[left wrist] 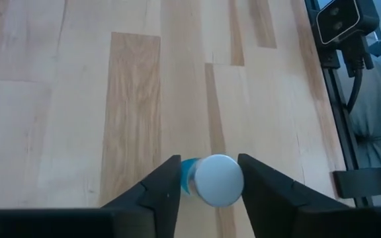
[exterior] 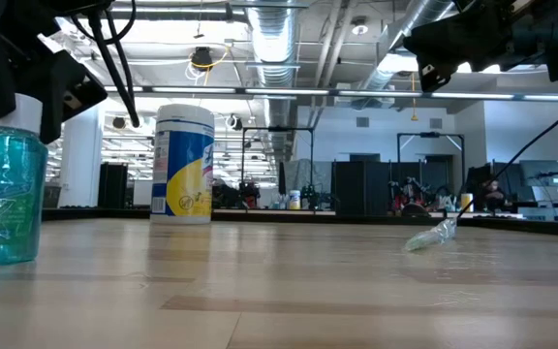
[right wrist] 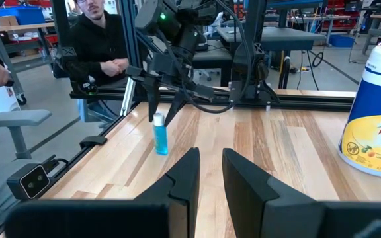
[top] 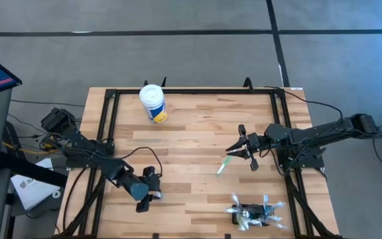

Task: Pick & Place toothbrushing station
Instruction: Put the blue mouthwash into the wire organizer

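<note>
High view: the left hand (top: 146, 194) hangs over a blue bottle (top: 138, 190), well across the worktop (top: 191, 133) from the toothbrushing station (top: 256, 215) – a loose toothbrush (top: 224, 164) lies between.
Low view: bottle stands upright; wipes tub (exterior: 183, 163) behind it.
Left wrist view: fingers (left wrist: 161, 185) spread either side of the cap, seemingly apart from it.
Right wrist view: right hand (right wrist: 210, 173) – fingers narrowly parted, empty.
Advice: lift straight, so the bottle stays standing.

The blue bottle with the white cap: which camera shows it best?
The right wrist view: the bottle stands upright, whole, under the left gripper. The low view cuts off its left side, the left wrist view sees mostly cap, and the high view barely shows it.
</note>
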Available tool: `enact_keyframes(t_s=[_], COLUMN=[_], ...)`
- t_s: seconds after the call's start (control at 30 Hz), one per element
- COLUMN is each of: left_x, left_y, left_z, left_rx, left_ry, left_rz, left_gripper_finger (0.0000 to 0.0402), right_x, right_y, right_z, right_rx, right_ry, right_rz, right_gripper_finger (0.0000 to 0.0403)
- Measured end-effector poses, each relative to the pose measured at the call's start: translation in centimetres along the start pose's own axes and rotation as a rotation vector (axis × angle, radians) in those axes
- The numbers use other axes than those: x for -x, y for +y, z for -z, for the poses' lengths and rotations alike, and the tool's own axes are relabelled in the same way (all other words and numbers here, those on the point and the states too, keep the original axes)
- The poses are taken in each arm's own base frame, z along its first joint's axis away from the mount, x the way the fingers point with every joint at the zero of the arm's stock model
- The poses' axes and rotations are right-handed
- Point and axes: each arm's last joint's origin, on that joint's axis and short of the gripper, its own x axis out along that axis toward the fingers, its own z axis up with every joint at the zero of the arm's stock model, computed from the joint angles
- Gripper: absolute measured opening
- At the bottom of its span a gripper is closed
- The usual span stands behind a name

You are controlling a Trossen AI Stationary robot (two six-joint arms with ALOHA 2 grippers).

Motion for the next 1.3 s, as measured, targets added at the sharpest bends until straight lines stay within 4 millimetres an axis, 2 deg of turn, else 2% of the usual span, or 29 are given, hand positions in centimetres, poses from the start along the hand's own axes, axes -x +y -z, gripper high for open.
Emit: enact_keyframes(t_s=[0.23, 0.6, 0.73, 0.9, 1.2, 1.3], left_x=[0.0, 0.0, 0.0, 0.2, 1.5, 1.8], left_y=[0.1, 0.1, 0.4, 0.6, 0.5, 0.8], left_z=[0.0, -0.1, -0.4, -2.1, -6.4, -7.2], left_rx=[0.000, 0.010, 0.084, 0.112, 0.044, 0.029], left_ry=[-0.014, -0.015, -0.010, -0.037, -0.135, -0.140], left_rz=[-0.019, -0.019, -0.021, -0.007, 0.044, 0.069], left_gripper_finger=[0.0088, 0.0087, 0.0087, 0.0087, 0.0087, 0.0087], right_x=[0.0, 0.0, 0.0, 0.0, 0.0, 0.0], right_y=[0.0, 0.0, 0.0, 0.0, 0.0, 0.0], right_z=[0.0, 0.0, 0.0, 0.0, 0.1, 0.3], right_rx=[0.000, 0.000, 0.000, 0.000, -0.002, -0.004], right_ry=[0.000, 0.000, 0.001, 0.002, 0.015, 0.029], right_rz=[0.000, 0.000, 0.000, 0.000, 0.001, 0.002], right_gripper_finger=[0.0058, 0.0058, 0.0058, 0.0058, 0.0058, 0.0058])
